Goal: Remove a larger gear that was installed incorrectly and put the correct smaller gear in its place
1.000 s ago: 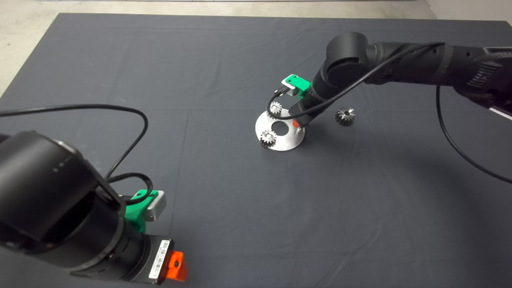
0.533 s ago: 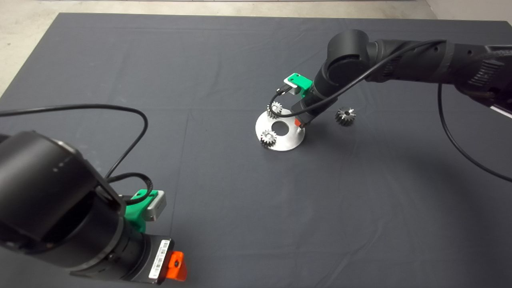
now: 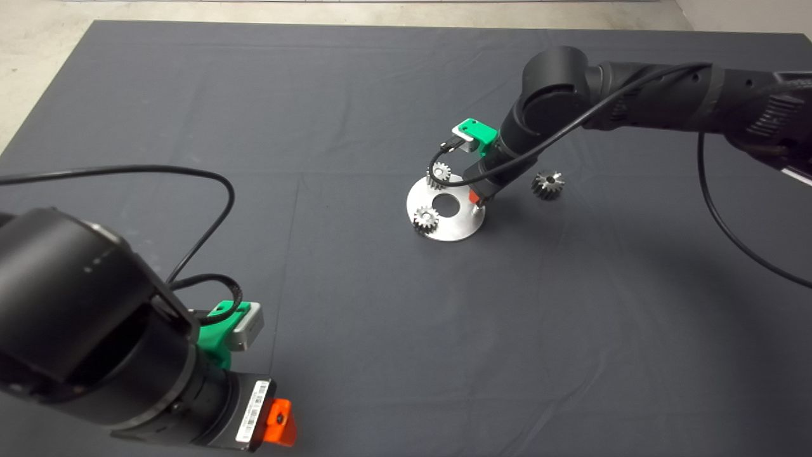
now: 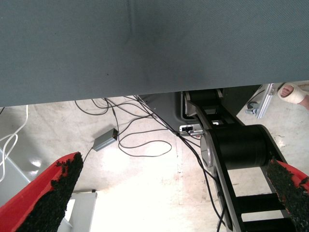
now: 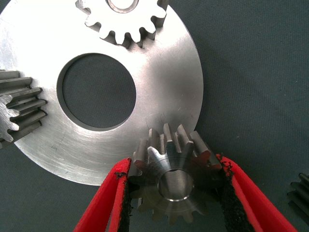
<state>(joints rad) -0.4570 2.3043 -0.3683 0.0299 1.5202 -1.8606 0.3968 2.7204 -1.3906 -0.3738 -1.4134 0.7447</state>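
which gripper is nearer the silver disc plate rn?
Right. The right gripper is at the disc plate rim, fingers closed on a gear there. The left gripper is parked at the mat's near left, far from the plate.

You have a dark mat [image 3: 355, 114] covering the table and filling nearly the whole head view; a strip of pale floor [image 3: 38, 63] shows along the top edge and upper left corner. A faint crease runs across the mat at mid-height, with soft wrinkles toward the lower right. Lying flat on it, right of centre, is a round metal plate [image 3: 458, 224] with a large centre hole. To the plate's right, near it but apart, a single gear [image 3: 548, 184] lies on the cloth. A black cable [image 3: 146, 170] loops over the mat at the left.
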